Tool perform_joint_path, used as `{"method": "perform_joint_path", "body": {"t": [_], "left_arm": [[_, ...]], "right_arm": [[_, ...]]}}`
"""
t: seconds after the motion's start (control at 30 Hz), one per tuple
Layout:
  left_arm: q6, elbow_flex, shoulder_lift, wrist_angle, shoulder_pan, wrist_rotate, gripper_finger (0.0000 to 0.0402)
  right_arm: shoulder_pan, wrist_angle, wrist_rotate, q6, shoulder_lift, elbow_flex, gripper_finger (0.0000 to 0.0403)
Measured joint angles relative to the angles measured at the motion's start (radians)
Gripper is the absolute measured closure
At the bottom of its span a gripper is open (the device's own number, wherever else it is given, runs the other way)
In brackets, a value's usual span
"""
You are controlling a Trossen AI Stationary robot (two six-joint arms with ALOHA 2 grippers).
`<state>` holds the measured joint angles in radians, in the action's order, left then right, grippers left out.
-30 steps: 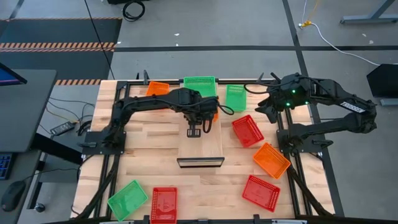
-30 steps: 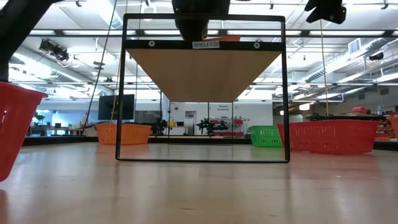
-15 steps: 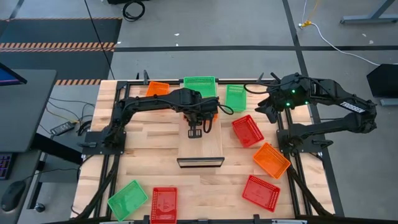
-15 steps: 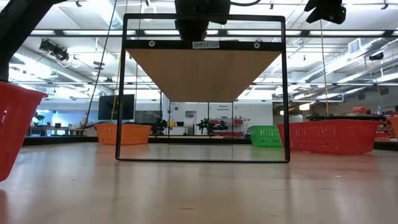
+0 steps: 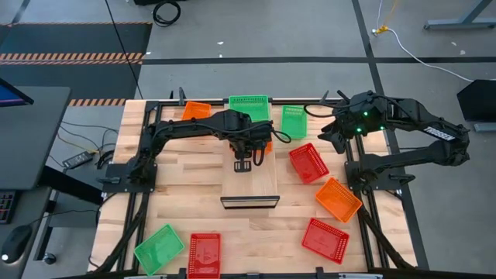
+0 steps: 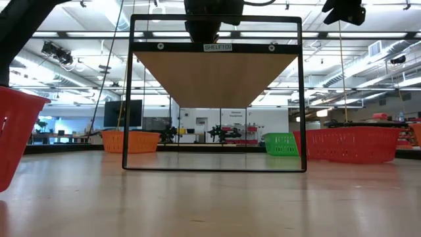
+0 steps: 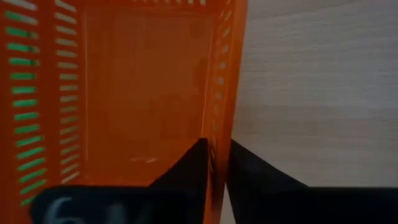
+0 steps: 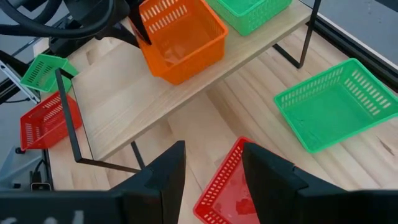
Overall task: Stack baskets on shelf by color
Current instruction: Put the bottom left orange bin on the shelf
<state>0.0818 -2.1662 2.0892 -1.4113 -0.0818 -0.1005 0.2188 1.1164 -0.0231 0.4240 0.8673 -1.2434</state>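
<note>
Left gripper (image 7: 214, 163) is sitting astride one long wall of the orange basket (image 8: 180, 38) on the shelf (image 8: 205, 74), fingers just opening. Right gripper (image 8: 211, 168), fingers apart, is hovering farther off over the counter (image 5: 186, 201).

Baskets (image 6: 354, 144) behind framed shelf (image 6: 216, 69)

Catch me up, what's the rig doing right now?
The left gripper is at an orange basket that sits on the shelf next to a green basket, with its fingers either side of one wall. The right gripper hangs open above a red basket on the table. The other baskets are still scattered on the table.
</note>
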Motion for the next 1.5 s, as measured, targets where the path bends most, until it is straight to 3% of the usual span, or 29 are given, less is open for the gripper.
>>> {"method": "perform_joint_path", "body": {"t": [0.3, 0.77, 1.27, 1.5], "left_arm": [[-0.071, 0.0, 0.0, 0.001, 0.0, 0.0, 0.0311], [-0.183, 0.0, -0.001, -0.003, 0.0, 0.051, 0.0358], [-0.086, 0.0, -0.001, -0.007, 0.001, 0.057, 0.0357], [-0.044, 0.0, -0.002, -0.018, 0.0, 0.055, 0.0384]], "right_arm": [[0.0, 0.0, 0.0, 0.0, 0.0, 0.0, 0.0239], [0.0, -0.001, 0.0, 0.001, 0.0, 0.0, 0.0239], [0.0, -0.001, 0.0, 0.003, 0.0, 0.0, 0.0239], [0.0, -0.001, 0.0, 0.003, 0.0, 0.0, 0.0239]]}}
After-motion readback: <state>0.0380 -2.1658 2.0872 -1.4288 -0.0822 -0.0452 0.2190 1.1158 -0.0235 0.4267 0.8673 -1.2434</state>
